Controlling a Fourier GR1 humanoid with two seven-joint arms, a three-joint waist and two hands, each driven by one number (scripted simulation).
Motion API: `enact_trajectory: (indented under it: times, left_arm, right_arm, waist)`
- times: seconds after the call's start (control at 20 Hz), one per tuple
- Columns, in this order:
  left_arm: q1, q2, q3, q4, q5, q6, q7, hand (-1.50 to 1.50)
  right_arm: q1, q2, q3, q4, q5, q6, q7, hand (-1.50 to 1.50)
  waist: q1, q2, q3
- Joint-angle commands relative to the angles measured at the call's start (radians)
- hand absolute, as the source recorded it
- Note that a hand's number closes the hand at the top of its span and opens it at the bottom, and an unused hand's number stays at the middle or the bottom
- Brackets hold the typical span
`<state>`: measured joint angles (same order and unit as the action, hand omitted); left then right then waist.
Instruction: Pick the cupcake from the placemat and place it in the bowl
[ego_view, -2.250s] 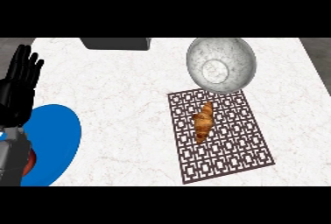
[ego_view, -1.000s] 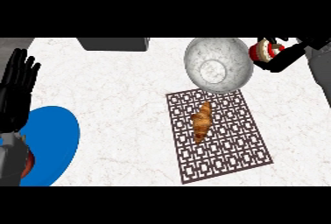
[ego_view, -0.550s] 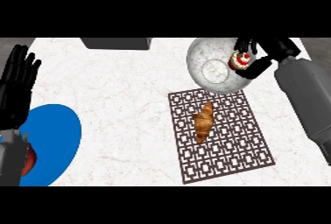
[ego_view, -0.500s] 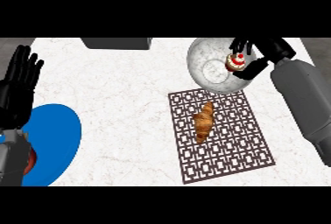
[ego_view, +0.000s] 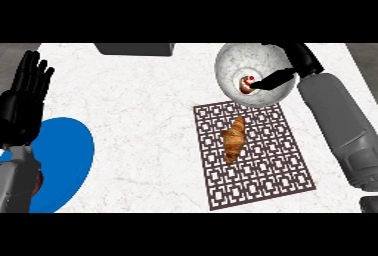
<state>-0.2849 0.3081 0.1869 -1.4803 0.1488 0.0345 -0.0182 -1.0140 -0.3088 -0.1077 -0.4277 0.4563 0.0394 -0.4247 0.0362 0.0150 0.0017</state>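
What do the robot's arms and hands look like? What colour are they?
Both forearms are smooth grey tubes, plain and rounded, with no cables or markings showing. Each ends in a black hand with slim fingers and a thumb. The left hand shows at the left edge, above its grey forearm. The right hand sits at the top of the long right forearm.

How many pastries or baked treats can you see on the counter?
2. A croissant lies on the placemat. A cupcake sits in the bowl, at the right hand's fingertips. Something reddish shows by the left forearm on the blue plate; I can't tell what.
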Motion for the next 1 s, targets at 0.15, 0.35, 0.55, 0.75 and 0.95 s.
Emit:
enact_trajectory:
  times: [0.15, 0.35, 0.55, 0.75, 0.95]
  left_arm:
    - [-0.056, 0.017, 0.018, 0.041, 0.012, -0.007, 0.021, 0.00]
    - [-0.017, -0.008, -0.012, -0.004, -0.007, 0.001, 0.018, 0.00]
    - [0.002, 0.015, 0.009, -0.016, 0.031, -0.051, -0.001, 0.00]
    - [-0.022, -0.011, -0.007, 0.007, -0.001, -0.014, -0.008, 0.00]
    - [-0.055, 0.010, 0.011, 0.038, 0.007, -0.022, -0.002, 0.00]
  right_arm:
    - [-0.033, -0.045, -0.177, 0.062, -0.135, -0.086, -0.103, -1.50]
    - [-0.055, -0.198, -0.250, 0.132, -0.182, -0.010, -0.100, -1.50]
    - [-0.012, -0.321, -0.316, 0.186, -0.235, 0.090, -0.154, -1.50]
    - [0.043, -0.397, -0.353, 0.224, -0.264, 0.178, -0.224, -1.50]
    - [0.023, -0.456, -0.383, 0.246, -0.288, 0.240, -0.226, -1.50]
  waist:
    - [-0.004, 0.002, 0.000]
    - [0.007, 0.004, 0.001]
    - [0.024, 0.014, 0.002]
    - [0.024, 0.022, 0.004]
    - [0.032, 0.024, 0.004]
